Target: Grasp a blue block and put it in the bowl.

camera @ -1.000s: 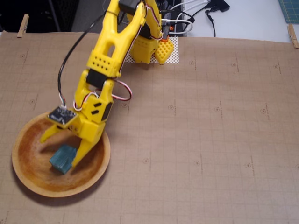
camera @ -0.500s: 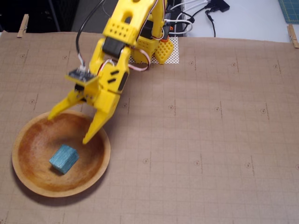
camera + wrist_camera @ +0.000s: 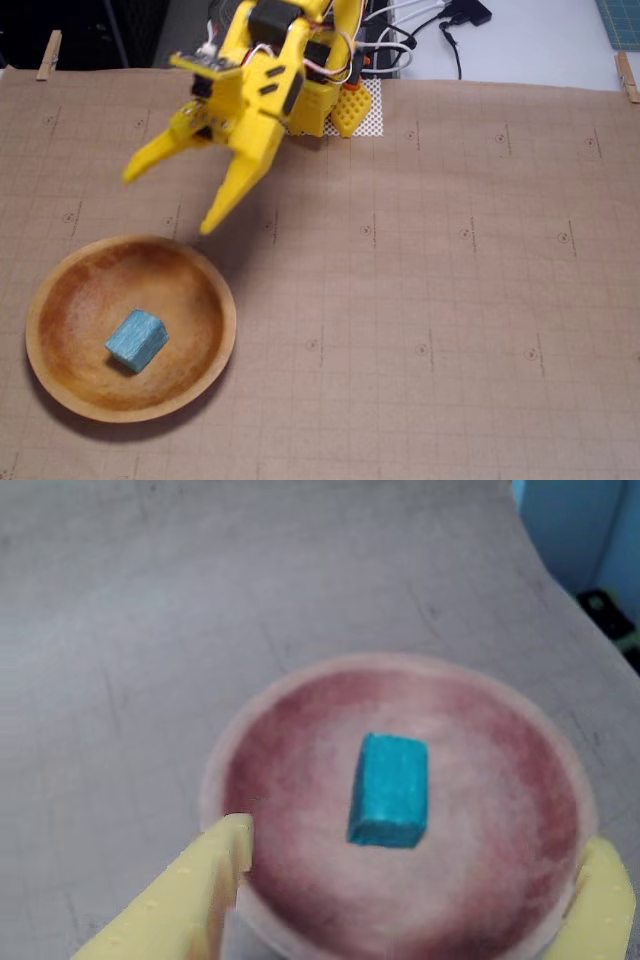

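Matt wooden bowl (image 3: 210, 290), matt blue block (image 3: 136, 338) (faintly mottled), paper-covered table (image 3: 450, 280)

Bowl (image 3: 130, 328) sits on the bench (image 3: 450, 300) near its front-left corner in the fixed view; blue block (image 3: 136, 339) lies inside the bowl; pincer (image 3: 166, 202) hangs behind the bowl.

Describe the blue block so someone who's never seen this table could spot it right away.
In the fixed view, find the round wooden bowl at the lower left of the brown gridded mat. The blue block lies inside it, near the middle. It's the only teal thing there, much smaller than the bowl, with the open yellow claw above it.
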Available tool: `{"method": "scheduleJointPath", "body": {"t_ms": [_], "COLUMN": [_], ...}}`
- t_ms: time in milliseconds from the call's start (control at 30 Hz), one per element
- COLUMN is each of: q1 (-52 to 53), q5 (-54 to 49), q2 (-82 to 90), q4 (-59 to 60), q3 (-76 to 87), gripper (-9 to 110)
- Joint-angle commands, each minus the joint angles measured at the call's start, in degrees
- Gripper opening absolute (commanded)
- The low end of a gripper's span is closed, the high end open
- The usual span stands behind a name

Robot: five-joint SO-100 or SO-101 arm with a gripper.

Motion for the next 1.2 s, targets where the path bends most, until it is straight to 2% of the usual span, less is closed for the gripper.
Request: {"method": "scheduleJointPath", "body": {"t_ms": [0,333,733,1167], "q1": [-2.46,-7.29,-12.92,-16.61], "q5": [0.0,0.0,-0.09,-0.18], "q2": [10.11,28.39,47.9,55.81], "q4": [2.46,17.4,29.62,37.18], "q3": [1.49,4.92,10.02,12.3], "gripper": [39,20,-1,-3]}}
